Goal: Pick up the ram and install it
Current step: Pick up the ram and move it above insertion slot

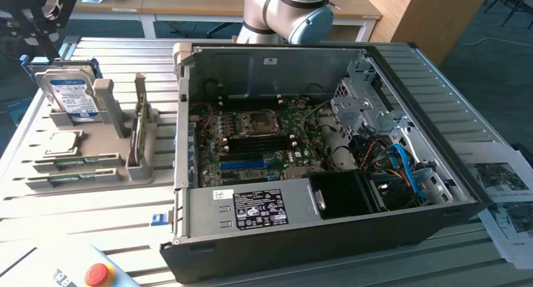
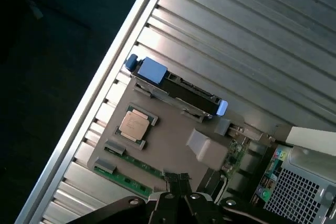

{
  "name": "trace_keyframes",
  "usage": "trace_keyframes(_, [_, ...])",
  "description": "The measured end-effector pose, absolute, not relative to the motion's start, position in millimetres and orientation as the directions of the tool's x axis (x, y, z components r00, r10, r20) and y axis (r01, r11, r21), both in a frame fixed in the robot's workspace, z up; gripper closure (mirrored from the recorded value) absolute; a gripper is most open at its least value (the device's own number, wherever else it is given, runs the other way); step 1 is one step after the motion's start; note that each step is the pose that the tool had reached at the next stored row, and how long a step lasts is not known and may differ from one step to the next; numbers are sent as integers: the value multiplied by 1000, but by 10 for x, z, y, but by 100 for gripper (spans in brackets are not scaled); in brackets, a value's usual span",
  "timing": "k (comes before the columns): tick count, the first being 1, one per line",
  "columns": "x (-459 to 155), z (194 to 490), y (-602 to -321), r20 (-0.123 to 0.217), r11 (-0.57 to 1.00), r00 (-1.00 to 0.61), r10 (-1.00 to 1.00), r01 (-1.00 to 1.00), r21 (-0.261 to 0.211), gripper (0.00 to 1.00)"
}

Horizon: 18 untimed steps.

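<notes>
Sitting on the tabletop [image 1: 466,100]: an open computer case [image 1: 333,231], its motherboard [image 1: 266,134] exposed.
Arm: a grey joint [image 1: 291,12] stands behind the case's far wall.
Holder: a grey holder [image 1: 133,168] sits just beside the case, at the exterior view's left, carrying an upright hard drive [image 1: 73,97] and a square processor chip [image 1: 62,143].
Ram: the ram [image 1: 79,176] lies flat in the holder's front slot, outside the case. A second green strip just behind it is possibly another stick.
Wrist view, fingers: the fingers [image 2: 177,179] are together, gripping nothing, and hang above the holder [image 2: 168,140].
Wrist view, ram: the ram [image 2: 128,182] lies along the holder's edge, clear of the fingers.
Wrist view, neighbours: the processor chip [image 2: 135,123] sits between the ram and the hard drive [image 2: 173,90].
</notes>
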<state>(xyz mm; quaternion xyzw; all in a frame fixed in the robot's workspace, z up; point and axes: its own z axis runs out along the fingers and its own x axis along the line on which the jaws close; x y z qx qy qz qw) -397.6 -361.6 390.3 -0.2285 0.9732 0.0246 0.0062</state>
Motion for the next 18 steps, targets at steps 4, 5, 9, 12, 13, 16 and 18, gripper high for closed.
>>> trace_keyframes(4, [-3976,3903,-3617,-23,861,-862,-506,-507,45,90])
trace_keyframes(5, [-3976,3903,-3616,-23,852,-853,-521,-521,45,90])
trace_keyframes(9, [-3976,3902,-3616,-23,812,-814,-581,-581,45,90])
trace_keyframes(12, [-3976,3901,-3616,-23,780,-781,-624,-624,45,90])
trace_keyframes(13, [-3976,3901,-3616,-23,769,-770,-638,-638,45,90])
trace_keyframes(16, [-3976,3899,-3616,-23,733,-735,-678,-678,45,90])
trace_keyframes(18, [-3976,3898,-3616,-23,709,-710,-704,-704,45,90])
